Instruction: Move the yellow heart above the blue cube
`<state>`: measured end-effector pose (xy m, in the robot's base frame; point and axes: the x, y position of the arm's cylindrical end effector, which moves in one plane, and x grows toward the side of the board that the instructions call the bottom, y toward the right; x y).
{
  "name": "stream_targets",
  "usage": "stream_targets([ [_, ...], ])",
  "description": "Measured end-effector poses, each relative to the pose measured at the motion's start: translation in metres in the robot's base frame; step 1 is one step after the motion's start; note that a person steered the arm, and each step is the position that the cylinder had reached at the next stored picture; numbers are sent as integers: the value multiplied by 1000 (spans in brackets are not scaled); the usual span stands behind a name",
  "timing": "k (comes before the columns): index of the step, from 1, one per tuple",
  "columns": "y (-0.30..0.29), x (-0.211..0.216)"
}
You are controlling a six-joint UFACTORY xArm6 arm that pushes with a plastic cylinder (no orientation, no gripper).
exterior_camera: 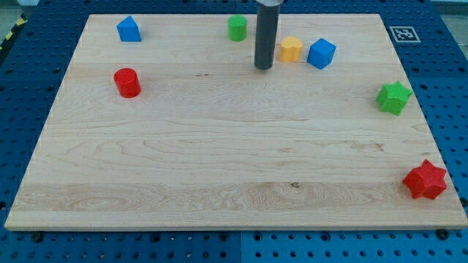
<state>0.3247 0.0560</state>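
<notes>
The yellow heart (291, 49) lies near the view's top, right of centre, on the wooden board (219, 146). The blue cube (321, 53) sits just to its right, almost touching it. My tip (263, 68) is the lower end of the dark rod that comes down from the view's top. It stands a little to the left of the yellow heart and slightly below it, with a small gap between them.
A green cylinder (237, 28) stands left of the rod near the top edge. A blue house-shaped block (129, 29) is at top left, a red cylinder (127, 82) below it. A green star (393, 97) and a red star (425, 180) lie by the right edge.
</notes>
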Motion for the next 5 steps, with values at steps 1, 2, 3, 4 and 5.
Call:
stream_targets([
  [1, 57, -19],
  [2, 106, -34],
  [3, 105, -36],
  [4, 72, -32],
  [5, 73, -49],
])
